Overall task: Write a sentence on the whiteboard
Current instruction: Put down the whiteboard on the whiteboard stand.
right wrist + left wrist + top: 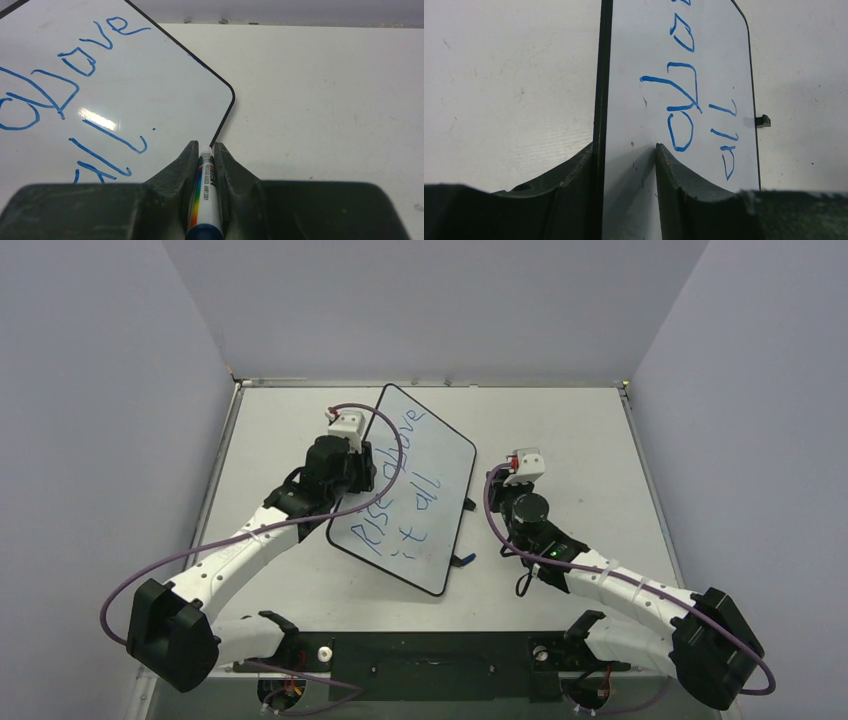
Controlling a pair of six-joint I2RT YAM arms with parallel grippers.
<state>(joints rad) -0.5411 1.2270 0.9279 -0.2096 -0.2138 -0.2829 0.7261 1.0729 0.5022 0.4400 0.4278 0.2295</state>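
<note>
The whiteboard stands tilted in the middle of the table, its face towards the right. The sentence on it is blue writing in two lines, "Rise above" and "it all". My left gripper is shut on the board's left edge. In the left wrist view the gripper has one finger behind the whiteboard and one on its face, below the sentence. My right gripper is shut on a white marker with a rainbow label. Its tip is close to the whiteboard's right edge, apart from the sentence.
A small black foot sticks out from the board's lower edge, and another foot shows near the front. Grey walls close in the white table at the back and sides. The arm bases sit on a black plate at the near edge.
</note>
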